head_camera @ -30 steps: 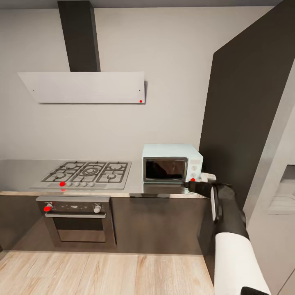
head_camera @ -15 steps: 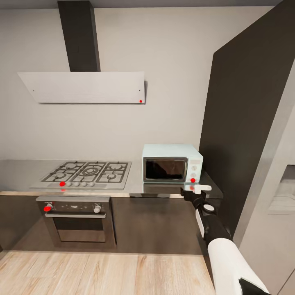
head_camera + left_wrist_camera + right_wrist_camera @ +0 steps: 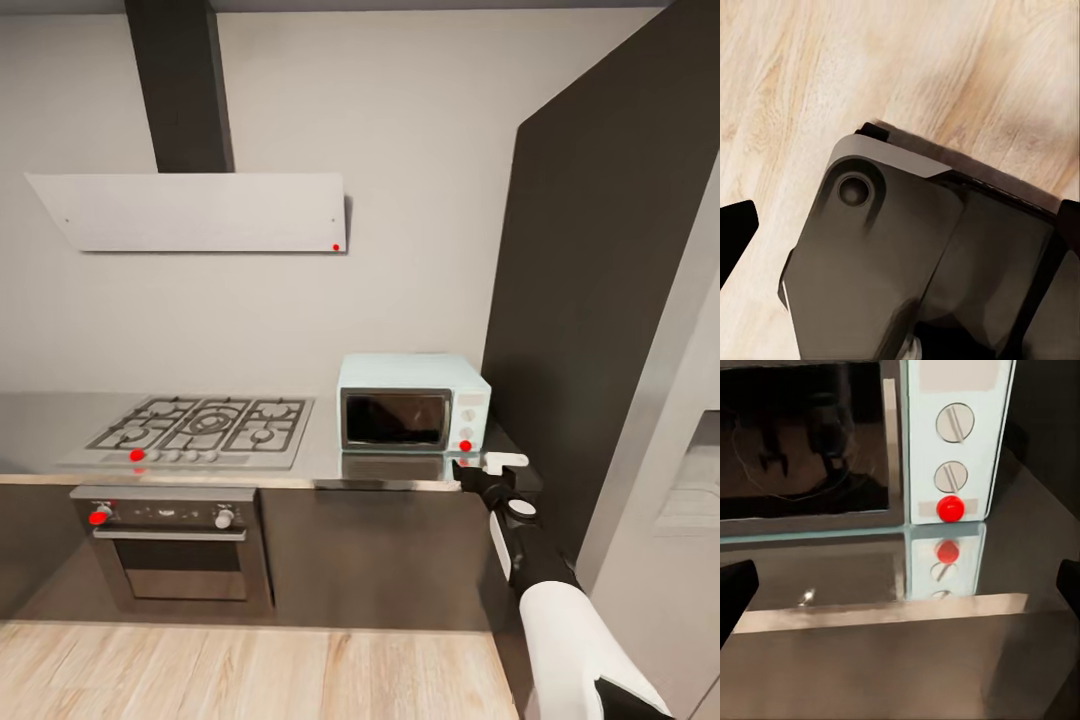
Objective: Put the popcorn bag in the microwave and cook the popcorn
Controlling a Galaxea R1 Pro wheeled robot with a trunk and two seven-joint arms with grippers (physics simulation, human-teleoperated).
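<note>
On the worktop (image 3: 320,462) the microwave (image 3: 413,402) is faced by the wide-open, empty right pincer (image 3: 487,467); its shut door is likely stiff.

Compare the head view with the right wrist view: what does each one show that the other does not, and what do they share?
Head view alone: the gas hob, the oven, the white hood, the wooden floor, and the right claw in front of the countertop's edge. Right wrist view alone: the door glass's reflections and the mirror image of the knobs on the countertop. Both share the microwave, door closed, its two knobs and the red marker below them.
</note>
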